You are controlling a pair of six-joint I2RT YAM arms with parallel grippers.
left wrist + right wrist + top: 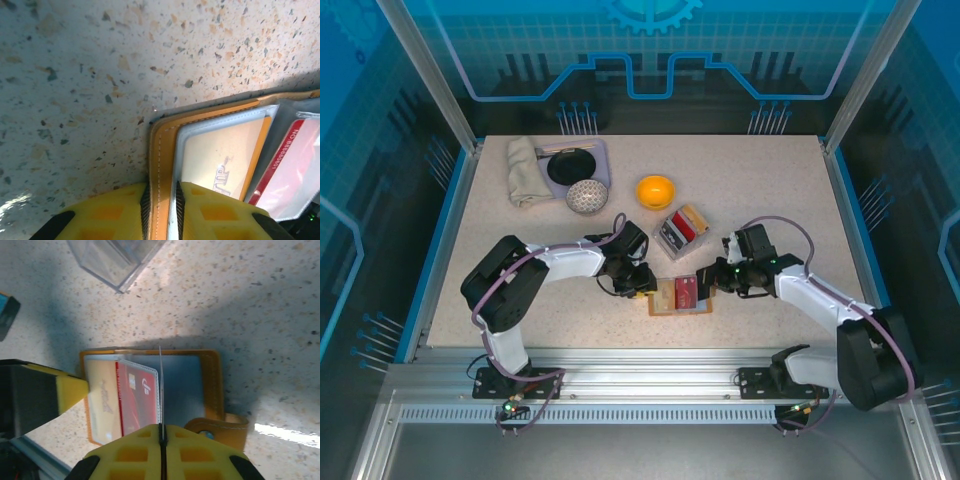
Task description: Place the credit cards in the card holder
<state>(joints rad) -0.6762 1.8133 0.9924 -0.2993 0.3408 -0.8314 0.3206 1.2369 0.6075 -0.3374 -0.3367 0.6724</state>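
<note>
Straddling the stitched edge of the tan-orange leather bifold card holder (161, 160), the left gripper (162, 212) is part open around it, with 1 yellow finger (115, 215) on each side of the leather. Holder lies open and flat on the speckled tabletop (520, 270), near the front edge, between the 2 arms. Right gripper (160, 450) is closed on a thin black card (160, 385) standing upright over the holder's middle, seen edge-on. Inside the holder, 1 beige plastic card (220, 155) sits in the pocket nearest the left gripper, with 1 red plastic card (137, 400) just beside it. Top view shows a grey slotted tray (680, 230) with coloured cards in it just behind the holder, and a small orange bowl (655, 191) further back.
</note>
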